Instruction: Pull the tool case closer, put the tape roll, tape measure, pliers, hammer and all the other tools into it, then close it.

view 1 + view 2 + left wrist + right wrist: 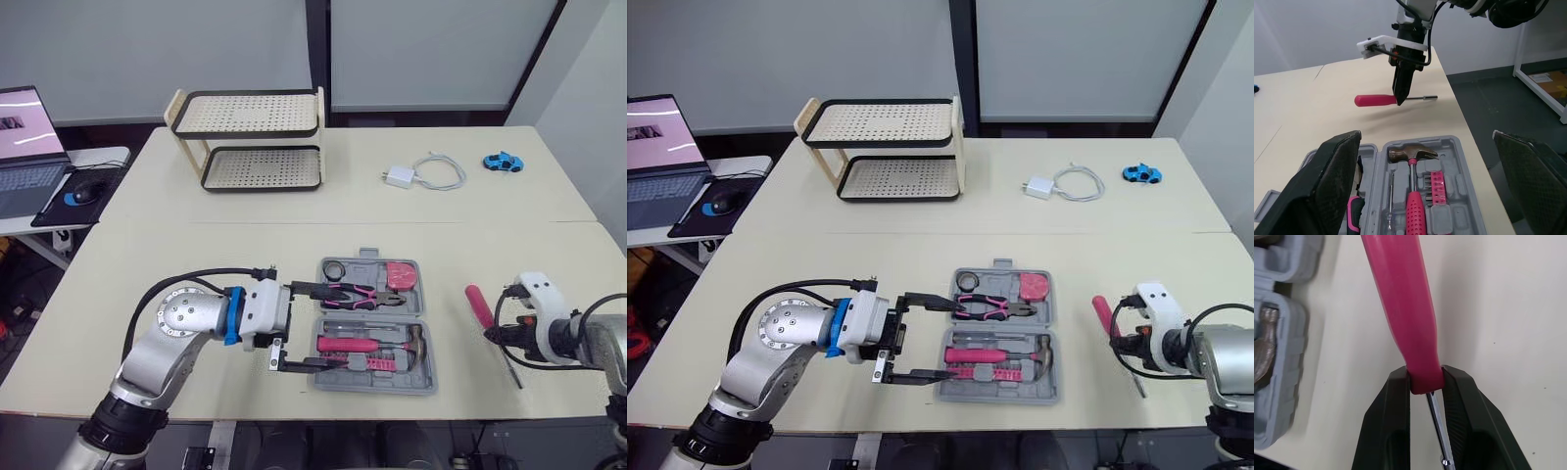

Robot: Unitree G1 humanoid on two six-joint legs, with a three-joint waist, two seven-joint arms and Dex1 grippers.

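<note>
My right gripper (pixel 1425 382) was clenched on the screwdriver (pixel 1400 298), at three o'clock of the open case (pixel 372 388). My left gripper (pixel 338 326) gaped at its nine. Next, I judged, came setting the screwdriver down on the table.

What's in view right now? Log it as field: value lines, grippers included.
tool case: open, grey, on the table in front of the robot
in case: tape roll, tape measure, pliers, hammer
outside case: screwdriver, to the case's right
right gripper: shut on the screwdriver's pink handle, near the shaft
left gripper: open, at the case's left side, holding nothing
beyond: rack, charger, toy car
</note>
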